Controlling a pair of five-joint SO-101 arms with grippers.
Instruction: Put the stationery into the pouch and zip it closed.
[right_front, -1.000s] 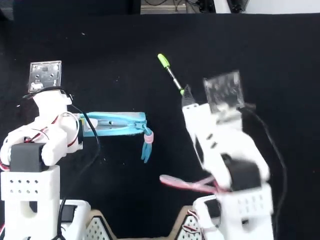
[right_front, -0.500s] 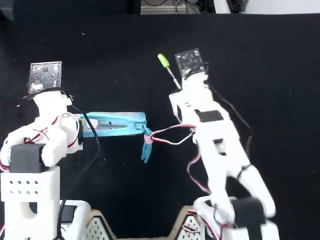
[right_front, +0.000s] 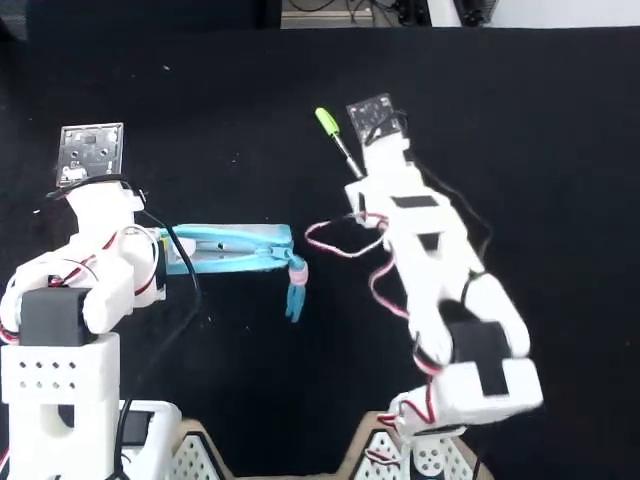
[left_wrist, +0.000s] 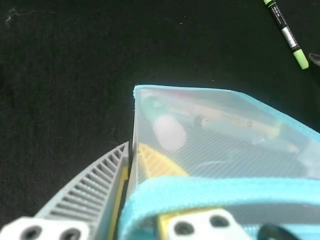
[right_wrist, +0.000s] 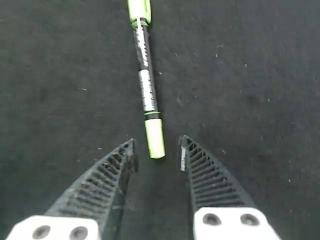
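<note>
Plainly right tool (right_wrist: 157, 141) gapes at green-capped black marker (right_wrist: 145, 85); left tool (left_wrist: 131, 155) grips turquoise pouch (left_wrist: 225, 150).

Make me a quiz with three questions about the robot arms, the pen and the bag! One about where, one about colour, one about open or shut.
1. Where is the marker?
A) on the table, its end between the right gripper's fingertips
B) in a cup
C) on top of an arm

2. What colour is the pouch?
A) red
B) light blue
C) purple

3. How is the right gripper?
A) open
B) shut on the marker
C) shut on nothing

Answers:
1 A: the right wrist view shows its green end between the tips, on the black table.
2 B: its mesh and trim are light blue.
3 A: the fingers stand apart and touch nothing.
</note>
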